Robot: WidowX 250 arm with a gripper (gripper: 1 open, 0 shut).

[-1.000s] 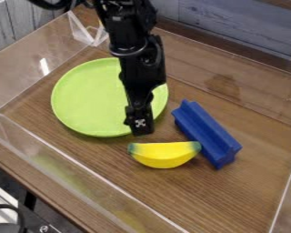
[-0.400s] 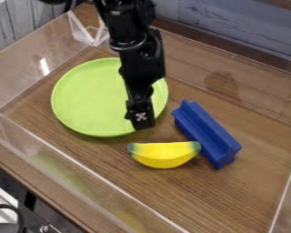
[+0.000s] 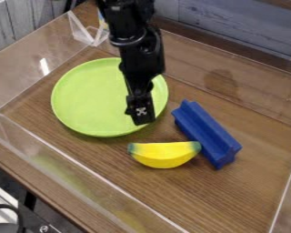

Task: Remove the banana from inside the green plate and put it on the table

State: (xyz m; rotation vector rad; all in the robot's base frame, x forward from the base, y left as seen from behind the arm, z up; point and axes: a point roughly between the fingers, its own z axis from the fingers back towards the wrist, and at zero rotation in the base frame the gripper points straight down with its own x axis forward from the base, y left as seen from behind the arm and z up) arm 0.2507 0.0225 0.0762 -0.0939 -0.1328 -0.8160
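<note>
Banana [image 3: 166,155]: out of the plate [image 3: 90,102], lying on its side on the table [image 3: 105,182], just off the rim and right by the end of the block [image 3: 207,134]. Too close to tell touching from barely apart. Fingers [image 3: 138,116] released, grasping nothing, hanging low over the plate's edge, on the side nearer the banana. By the look of things, already done with the placing; only a clean withdrawal left to do.

To do that well, lift straight up first, before any sideways travel. Keep the jaws spread on the way, with no closing near the rim, so as not to pinch or tip the plate. Go slowly for the first part of the rise, then faster once well above rim and block. Afterwards, swing back over the plate, away from the banana, rather than across it. Likely to rock or roll on that curved belly at a light knock, perhaps into the block or back against the rim. No need to regrasp or straighten; good enough as placed. Before parking, check for banana and plate properly apart, then stop well clear of both.
</note>
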